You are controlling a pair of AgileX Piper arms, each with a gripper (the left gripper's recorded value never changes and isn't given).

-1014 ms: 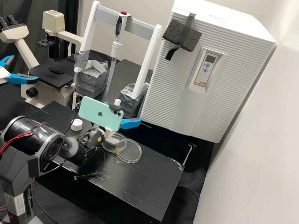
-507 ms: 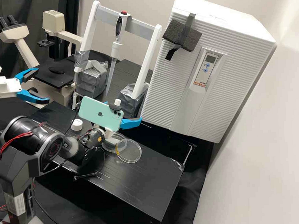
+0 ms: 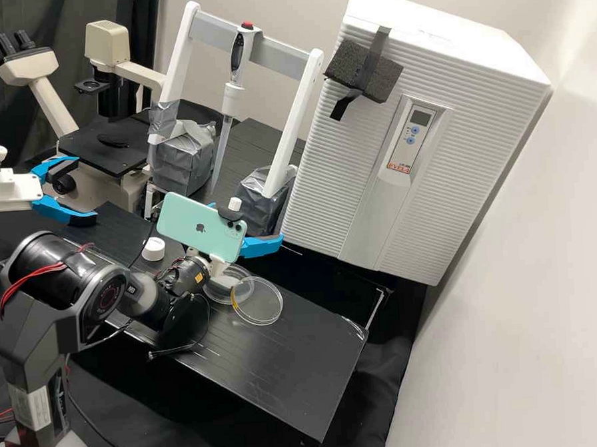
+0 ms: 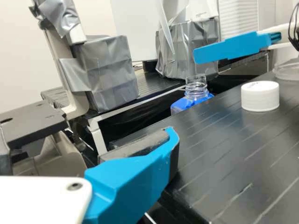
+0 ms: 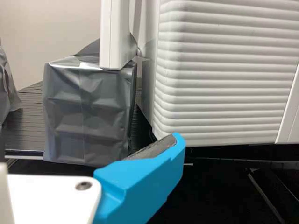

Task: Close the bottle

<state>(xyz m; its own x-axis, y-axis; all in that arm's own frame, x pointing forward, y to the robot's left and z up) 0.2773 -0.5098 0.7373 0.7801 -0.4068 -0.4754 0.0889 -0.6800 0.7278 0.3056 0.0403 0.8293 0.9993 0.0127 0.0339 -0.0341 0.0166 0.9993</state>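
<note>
A small clear bottle (image 4: 196,91) with blue liquid stands uncapped at the far edge of the black platform (image 3: 285,357), near a taped grey block (image 4: 189,46). Its white cap (image 3: 153,248) (image 4: 259,95) lies loose on the platform. My left gripper (image 3: 78,190) hovers open off the platform's left end, in front of the microscope, with one blue finger (image 4: 135,182) low in the left wrist view. My right gripper (image 3: 253,230) hangs open over the platform's far side beyond the cap, one finger (image 5: 145,179) facing the white cabinet; its other side is behind a mint phone (image 3: 202,227).
A microscope (image 3: 88,148) stands at the back left. A white pipette stand (image 3: 292,110) with two taped feet straddles the rear. A large ribbed white cabinet (image 3: 407,131) fills the right. Clear petri dishes (image 3: 256,302) lie on the platform by the right arm.
My left gripper has swung rightward and lower, from the far left edge to just in front of the microscope base. The right arm, cap and dishes have stayed put.
</note>
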